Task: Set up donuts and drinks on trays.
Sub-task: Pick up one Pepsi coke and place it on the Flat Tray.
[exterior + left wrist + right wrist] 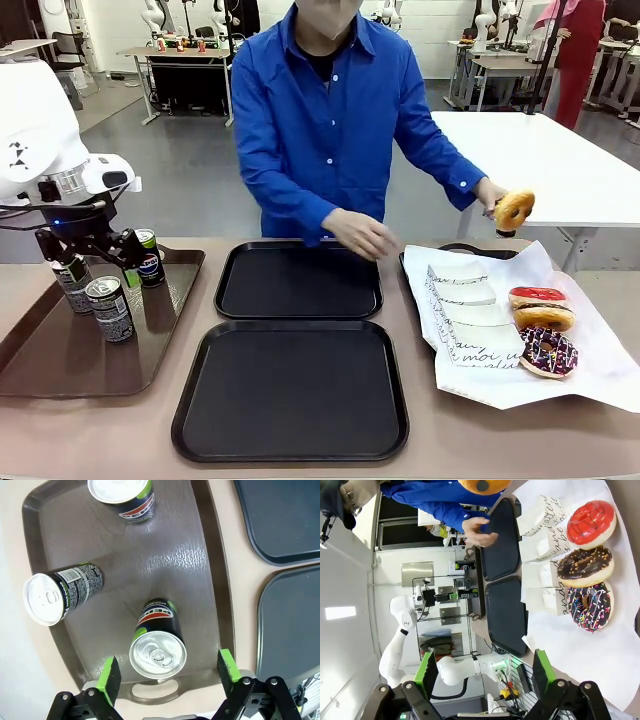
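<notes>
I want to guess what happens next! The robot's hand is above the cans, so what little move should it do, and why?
Probably lower the left hand straight down around the upright can below it. That can sits lined up between its open fingers, and the black trays hold no drinks yet.

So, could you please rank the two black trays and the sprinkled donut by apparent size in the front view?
1. Near black tray, though nearness may exaggerate it.
2. Far black tray.
3. Sprinkled donut, clearly smallest.

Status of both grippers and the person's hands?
Left gripper: open, empty, above a can.
Right gripper: open, empty.
One hand: holding a glazed donut.
Other hand: empty.
</notes>
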Controlling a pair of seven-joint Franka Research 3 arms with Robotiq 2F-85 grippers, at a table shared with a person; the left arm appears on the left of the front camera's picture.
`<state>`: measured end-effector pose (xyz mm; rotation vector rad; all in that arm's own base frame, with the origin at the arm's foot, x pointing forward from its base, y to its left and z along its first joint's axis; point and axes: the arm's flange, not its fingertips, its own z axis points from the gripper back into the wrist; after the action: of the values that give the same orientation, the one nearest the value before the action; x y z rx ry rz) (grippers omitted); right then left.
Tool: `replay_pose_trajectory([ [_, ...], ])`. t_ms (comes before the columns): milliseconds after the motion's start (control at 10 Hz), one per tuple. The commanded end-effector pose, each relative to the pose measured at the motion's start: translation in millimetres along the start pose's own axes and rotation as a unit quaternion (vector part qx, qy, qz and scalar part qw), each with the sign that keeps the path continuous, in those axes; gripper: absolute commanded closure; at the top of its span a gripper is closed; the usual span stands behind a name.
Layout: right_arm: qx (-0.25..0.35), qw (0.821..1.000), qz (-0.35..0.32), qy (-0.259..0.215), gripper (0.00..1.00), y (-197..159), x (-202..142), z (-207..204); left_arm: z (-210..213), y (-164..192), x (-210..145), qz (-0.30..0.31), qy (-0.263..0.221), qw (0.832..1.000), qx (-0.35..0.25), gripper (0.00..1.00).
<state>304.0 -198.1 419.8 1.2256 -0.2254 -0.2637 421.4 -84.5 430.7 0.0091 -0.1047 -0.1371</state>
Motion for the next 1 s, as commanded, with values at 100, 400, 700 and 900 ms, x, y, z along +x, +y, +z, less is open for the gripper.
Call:
replay_pose_trajectory([
  [100,0.005,1.0,0.001,0.0,0.0,0,2,-2,-10,4,-8,0.016,0.002,1.0,0.015,0.0],
  [400,0.005,1.0,0.001,0.0,0.0,0,2,-2,-25,11,-9,0.028,0.01,1.0,-0.001,0.0],
  [700,0.005,1.0,0.001,0.0,0.0,0,2,-2,-33,15,-6,0.032,0.003,0.999,-0.014,0.0],
  [900,0.005,1.0,0.001,0.0,0.0,0,2,-2,-40,11,-3,0.023,0.013,0.999,-0.02,0.0],
])
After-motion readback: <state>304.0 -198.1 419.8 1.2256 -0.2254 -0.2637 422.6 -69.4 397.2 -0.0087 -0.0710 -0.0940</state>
